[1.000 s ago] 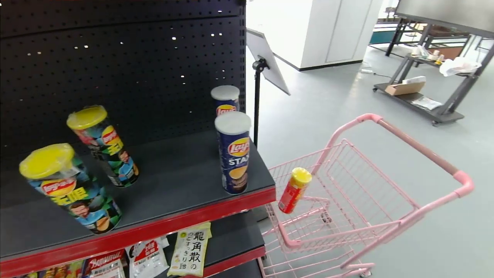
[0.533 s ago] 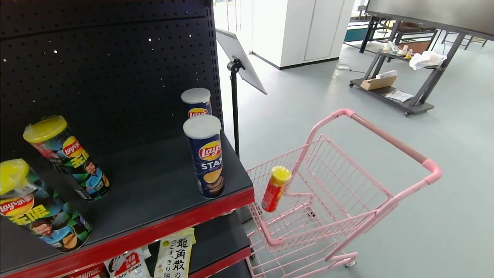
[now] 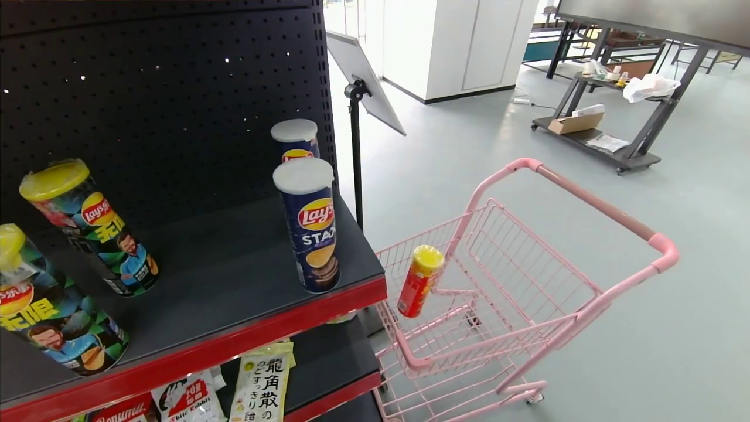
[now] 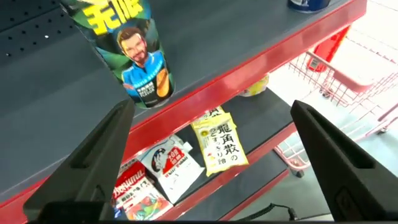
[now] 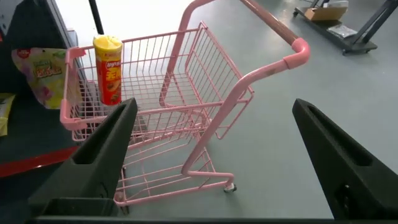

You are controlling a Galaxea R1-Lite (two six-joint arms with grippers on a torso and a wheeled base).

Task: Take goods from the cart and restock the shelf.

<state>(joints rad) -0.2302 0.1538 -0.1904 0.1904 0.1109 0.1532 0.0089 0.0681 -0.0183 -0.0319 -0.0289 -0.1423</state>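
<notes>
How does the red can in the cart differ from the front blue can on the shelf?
The red can has a yellow lid; the front blue can a white one. The red can stands in the cart; the blue one on the shelf. Both are upright tubes.

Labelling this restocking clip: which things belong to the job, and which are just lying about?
Job: red canister, pink cart, black shelf.
Lying about: sign stand, snack packets below, cardboard box across the room.
</notes>
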